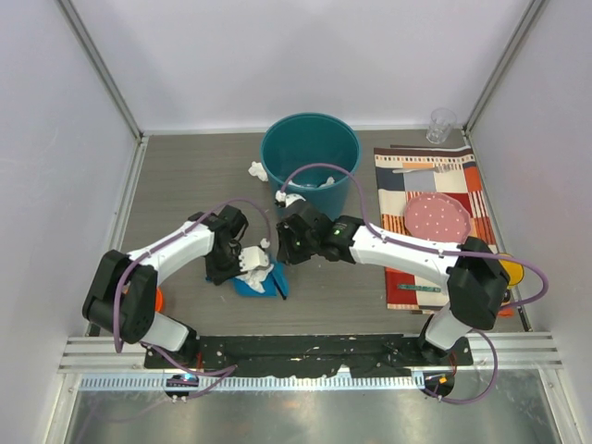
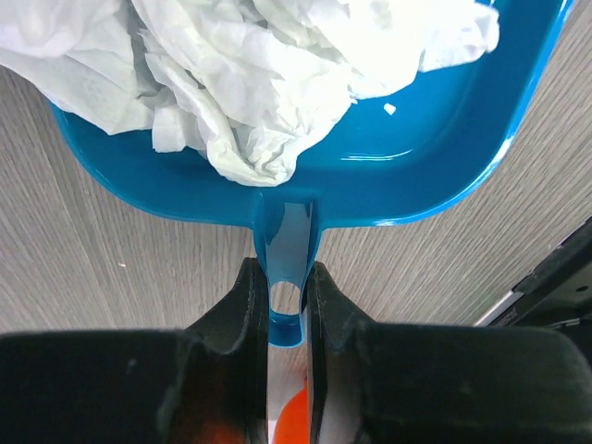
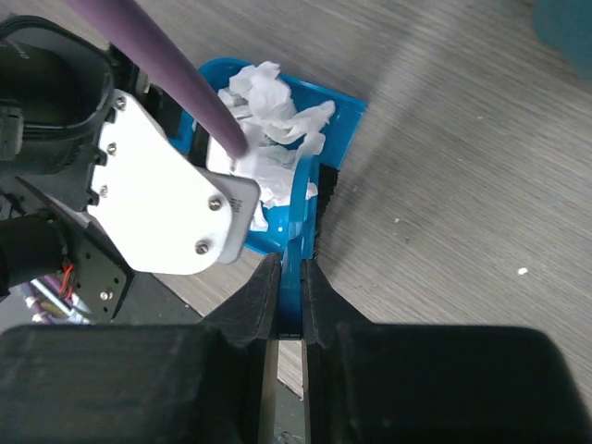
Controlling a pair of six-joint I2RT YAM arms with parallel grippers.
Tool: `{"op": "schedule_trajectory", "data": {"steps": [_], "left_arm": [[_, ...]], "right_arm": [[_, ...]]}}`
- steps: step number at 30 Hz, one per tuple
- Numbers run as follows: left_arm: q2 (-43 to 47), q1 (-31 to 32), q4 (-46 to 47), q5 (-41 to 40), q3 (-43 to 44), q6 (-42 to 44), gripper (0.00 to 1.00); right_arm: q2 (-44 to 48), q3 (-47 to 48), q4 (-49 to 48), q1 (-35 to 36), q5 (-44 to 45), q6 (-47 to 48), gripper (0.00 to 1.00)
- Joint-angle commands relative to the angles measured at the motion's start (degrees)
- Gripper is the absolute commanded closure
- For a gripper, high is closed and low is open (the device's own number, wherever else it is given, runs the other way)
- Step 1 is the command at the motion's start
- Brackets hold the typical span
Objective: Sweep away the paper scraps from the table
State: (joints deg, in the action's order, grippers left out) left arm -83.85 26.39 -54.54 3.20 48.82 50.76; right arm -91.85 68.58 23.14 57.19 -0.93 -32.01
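Several crumpled white paper scraps (image 2: pixel 250 83) lie heaped in a blue dustpan (image 2: pixel 435 157) that rests on the grey wood-grain table (image 1: pixel 185 176). My left gripper (image 2: pixel 282 277) is shut on the dustpan's handle; it shows in the top view (image 1: pixel 228 264) at the pan's left. My right gripper (image 3: pixel 289 273) is shut on the blue handle of a brush (image 3: pixel 303 217) whose black bristles stand at the pan's right edge; it also shows from above (image 1: pixel 291 245). The loaded pan shows in the right wrist view (image 3: pixel 208 83). One loose scrap (image 1: pixel 257 170) lies left of the teal bin (image 1: pixel 310 148).
The teal bin stands at the back centre with white paper inside. A striped placemat (image 1: pixel 467 185) at the right carries a pink plate (image 1: pixel 437 217) and cutlery. A clear glass (image 1: pixel 441 125) stands in the back right corner. The metal rail (image 1: pixel 305 356) runs along the front edge.
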Motion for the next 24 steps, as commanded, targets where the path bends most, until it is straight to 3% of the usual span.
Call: {"op": "schedule_trajectory", "data": {"steps": [1,4,13,20,24], "left_arm": [[-0.43,-2.57,3.48,7.16,1.81,-2.51,1.00],[-0.35,-4.85,4.27,10.58,1.81,-3.30,1.00],[1.58,-6.35,6.56,15.08,2.60,-7.25,1.00],[7.20,-12.41,0.42,14.64,3.47,-4.62,1.00],[8.62,-19.08,-4.33,14.29,10.13,-3.21,1.00]], "right_arm": [[5.09,2.88,3.73,0.03,7.85,0.63,0.99],[9.48,3.49,9.97,0.12,16.99,0.11,0.99],[14.86,6.39,20.45,0.12,29.48,1.95,0.99],[17.14,5.17,20.55,0.20,29.23,1.60,0.99],[18.29,4.64,20.46,0.03,29.14,1.78,0.99]]}}
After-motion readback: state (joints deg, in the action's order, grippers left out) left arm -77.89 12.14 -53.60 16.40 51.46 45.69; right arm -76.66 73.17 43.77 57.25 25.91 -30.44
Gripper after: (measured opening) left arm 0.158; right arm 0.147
